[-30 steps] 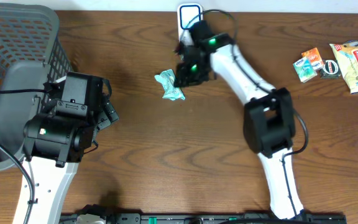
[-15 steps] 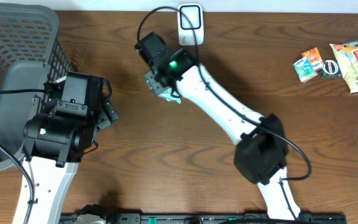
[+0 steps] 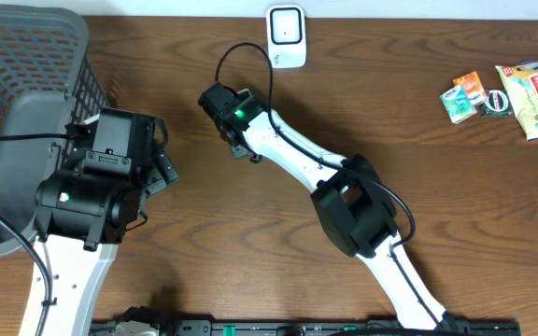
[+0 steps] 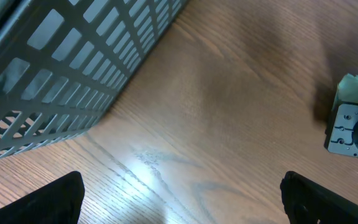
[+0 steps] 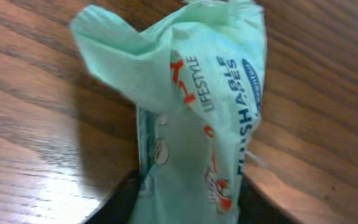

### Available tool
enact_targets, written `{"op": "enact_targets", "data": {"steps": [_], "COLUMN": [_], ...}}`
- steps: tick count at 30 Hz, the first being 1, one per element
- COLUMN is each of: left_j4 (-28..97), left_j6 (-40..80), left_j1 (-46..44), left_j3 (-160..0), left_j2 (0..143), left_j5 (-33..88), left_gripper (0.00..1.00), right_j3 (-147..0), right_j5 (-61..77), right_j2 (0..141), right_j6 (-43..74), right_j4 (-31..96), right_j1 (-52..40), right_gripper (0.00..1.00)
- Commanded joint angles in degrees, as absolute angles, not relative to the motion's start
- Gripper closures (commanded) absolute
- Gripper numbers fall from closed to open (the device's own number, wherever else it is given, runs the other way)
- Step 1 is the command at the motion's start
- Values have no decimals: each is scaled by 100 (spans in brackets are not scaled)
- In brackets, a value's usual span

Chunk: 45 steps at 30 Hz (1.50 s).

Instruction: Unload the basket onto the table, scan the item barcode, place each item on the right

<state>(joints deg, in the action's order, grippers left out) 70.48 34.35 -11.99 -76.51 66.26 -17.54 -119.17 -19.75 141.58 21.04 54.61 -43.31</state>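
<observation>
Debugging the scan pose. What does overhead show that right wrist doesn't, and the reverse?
Overhead only: the scanner, the basket, the snack packets and both arms. The held item is all but hidden under the right gripper. Right wrist only: the mint wipes packet up close, its print readable, with no barcode on this face. Both: the wooden table.

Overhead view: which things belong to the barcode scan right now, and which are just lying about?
In the job:
- wipes packet, gripped by the right claw
- white scanner

Lying about:
- grey basket
- snack packets
- left claw, open and idle
</observation>
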Motion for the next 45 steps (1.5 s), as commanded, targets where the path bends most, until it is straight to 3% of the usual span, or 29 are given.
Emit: {"op": "enact_targets", "data": {"steps": [1, 4, 10, 15, 21, 28, 32, 43, 45], "left_j4": [7070, 7070, 7070, 7070, 7070, 7070, 7070, 7070, 7070], "left_j6": [3461, 3461, 3461, 3461, 3461, 3461, 3461, 3461, 3461], "left_j1": [-1168, -1168, -1168, -1168, -1168, -1168, -1168, -1168, -1168], "left_j3": [-7662, -7662, -7662, -7662, -7662, -7662, -7662, -7662, -7662], "left_j2": [6619, 6619, 6619, 6619, 6619, 6619, 6619, 6619, 6619], "left_j5": [-1870, -1870, -1870, -1870, -1870, -1870, -1870, -1870, -1870], "left_gripper": [0, 0, 0, 0, 0, 0, 0, 0, 0], "right_j3": [-11917, -11922, -11922, -11874, -11030, -9236, -8785, -9640, -9793], "right_j5": [-1588, -1013, 1455, 4989, 6792, 7579, 6735, 4318, 4296], "right_j2": [14269, 14040, 13480, 13474, 13498, 13498, 13498, 12892, 12669], "right_j6": [2180, 2156, 1448, 478, -344, -333, -325, 161, -12], "right_j4": [5474, 5476, 5489, 5839, 6062, 5247, 5245, 5996, 5957], "right_j1": [-4259, -4099, -3378, -2392, -1712, -1286, -974, -342, -373], "right_gripper": [91, 99, 99, 99, 99, 94, 76, 50, 35]}}
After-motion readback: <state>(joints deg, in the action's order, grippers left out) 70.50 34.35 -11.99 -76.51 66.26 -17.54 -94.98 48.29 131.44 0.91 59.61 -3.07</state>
